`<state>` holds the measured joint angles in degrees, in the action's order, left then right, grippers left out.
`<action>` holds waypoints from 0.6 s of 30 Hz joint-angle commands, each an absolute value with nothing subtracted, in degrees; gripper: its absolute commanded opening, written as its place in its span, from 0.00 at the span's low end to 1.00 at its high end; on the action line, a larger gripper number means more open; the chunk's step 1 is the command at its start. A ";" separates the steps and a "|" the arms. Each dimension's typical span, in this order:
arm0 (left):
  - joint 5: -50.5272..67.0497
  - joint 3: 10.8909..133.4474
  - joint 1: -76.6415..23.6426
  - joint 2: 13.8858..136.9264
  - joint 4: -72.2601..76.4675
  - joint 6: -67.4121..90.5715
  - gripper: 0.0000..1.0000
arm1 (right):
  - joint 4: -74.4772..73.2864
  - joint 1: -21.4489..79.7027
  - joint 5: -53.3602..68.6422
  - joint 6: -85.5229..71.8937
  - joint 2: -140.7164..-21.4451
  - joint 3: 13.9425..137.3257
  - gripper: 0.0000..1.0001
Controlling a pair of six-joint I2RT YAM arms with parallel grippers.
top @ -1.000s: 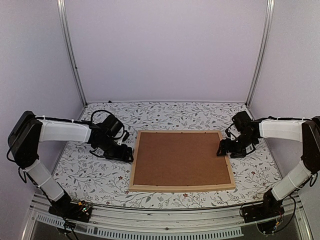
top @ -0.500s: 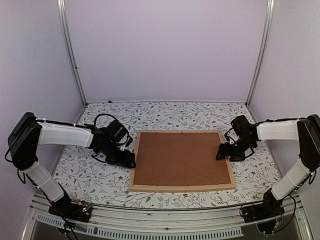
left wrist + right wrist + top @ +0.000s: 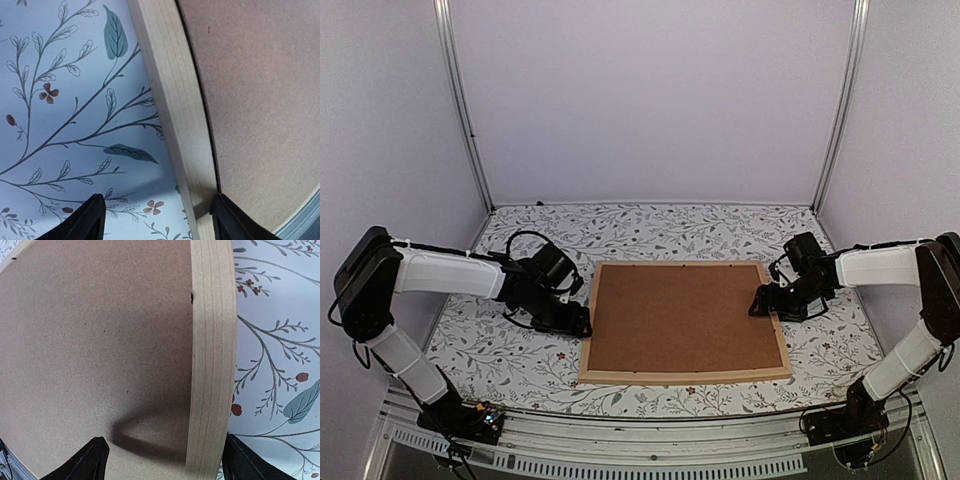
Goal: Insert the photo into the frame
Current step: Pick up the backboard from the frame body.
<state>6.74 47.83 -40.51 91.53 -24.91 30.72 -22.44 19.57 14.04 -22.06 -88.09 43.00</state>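
Floral-patterned table (image 3: 520, 365) viewed from above. Frame (image 3: 685, 376) laid flat at table centre, opening filled by brown backing board (image 3: 680, 315). Left gripper (image 3: 582, 322) positioned low at frame's left bar, jaws spread, bar straddled: one finger (image 3: 87, 222) over table, other over board. Right gripper (image 3: 760, 301) likewise spread across right bar, nothing pinched. Contact with bars not determinable.

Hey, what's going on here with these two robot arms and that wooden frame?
A light wooden frame lies flat on the floral table, with a brown backing board filling it. The left end effector and the right end effector, both open, straddle its left and right bars without gripping.
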 commanded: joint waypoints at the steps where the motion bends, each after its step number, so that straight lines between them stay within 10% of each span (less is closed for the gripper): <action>1: 7.13 47.64 -43.69 92.12 -25.34 31.65 0.76 | -21.66 21.55 17.26 -23.85 -91.55 40.00 0.81; 18: -6.89 55.80 -53.70 99.76 -35.25 34.82 0.76 | -18.68 25.11 18.72 -26.23 -93.99 39.38 0.80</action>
